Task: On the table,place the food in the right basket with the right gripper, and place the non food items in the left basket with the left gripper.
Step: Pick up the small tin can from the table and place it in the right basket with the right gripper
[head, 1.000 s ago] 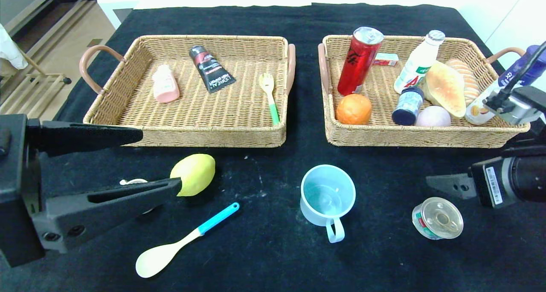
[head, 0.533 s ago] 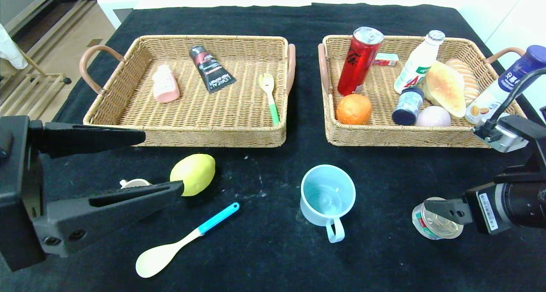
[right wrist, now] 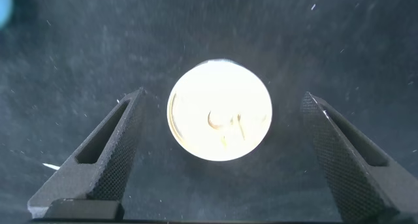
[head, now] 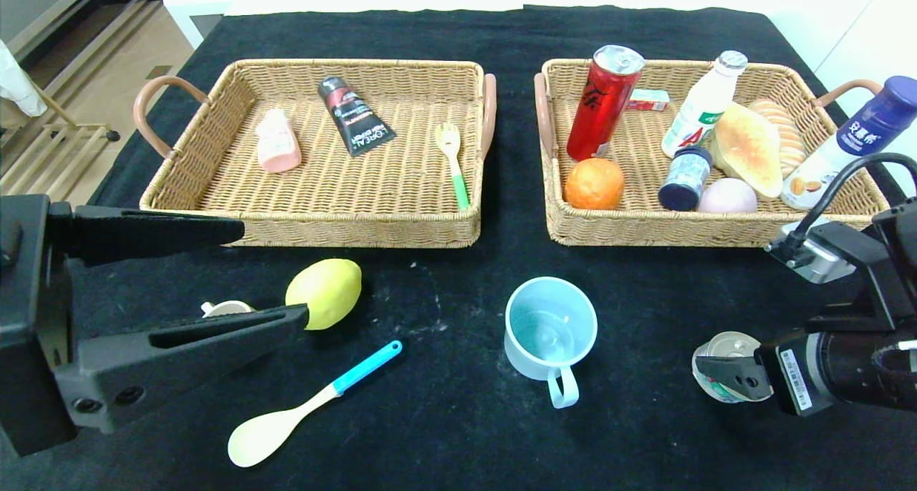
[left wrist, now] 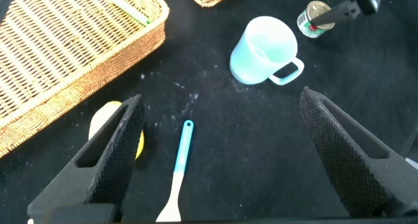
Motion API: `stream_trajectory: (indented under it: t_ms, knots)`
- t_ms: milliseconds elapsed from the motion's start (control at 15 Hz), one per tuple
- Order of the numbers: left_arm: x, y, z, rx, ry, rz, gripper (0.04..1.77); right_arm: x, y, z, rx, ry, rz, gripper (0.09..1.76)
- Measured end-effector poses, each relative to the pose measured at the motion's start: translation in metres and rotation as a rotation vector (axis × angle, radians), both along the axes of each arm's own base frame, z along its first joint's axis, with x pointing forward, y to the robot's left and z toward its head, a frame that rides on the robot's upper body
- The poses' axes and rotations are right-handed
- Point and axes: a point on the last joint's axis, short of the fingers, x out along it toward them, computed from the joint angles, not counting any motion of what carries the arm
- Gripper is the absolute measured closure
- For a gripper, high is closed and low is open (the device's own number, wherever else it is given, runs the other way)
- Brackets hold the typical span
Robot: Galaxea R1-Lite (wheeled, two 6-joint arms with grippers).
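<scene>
Small tin can (right wrist: pixel 219 110) on the table, centred between the wide-open right claw's (right wrist: pixel 222 152) fingers, untouched.

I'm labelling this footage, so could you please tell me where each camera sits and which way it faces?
Head view: high on the robot, looking forward and down at both baskets; left gripper and right gripper show.
Left wrist view: above its own open fingers, facing the spoon.
Right wrist view: straight down on the tin can between open fingers.
All three views show the can.
</scene>
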Motion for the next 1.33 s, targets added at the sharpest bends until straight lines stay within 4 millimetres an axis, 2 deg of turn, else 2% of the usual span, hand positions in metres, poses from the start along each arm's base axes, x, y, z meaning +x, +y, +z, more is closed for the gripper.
stream_trajectory:
  t_ms: [667,1333]
  knots:
    - [0.000,0.000,0.000,0.000,0.001,0.000,0.09,0.005,0.003,-0.019,-0.013,0.036,-0.006,0.14]
    - [0.000,0.000,0.000,0.001,0.001,0.000,0.09,0.012,0.006,-0.027,-0.043,0.060,-0.021,0.14]
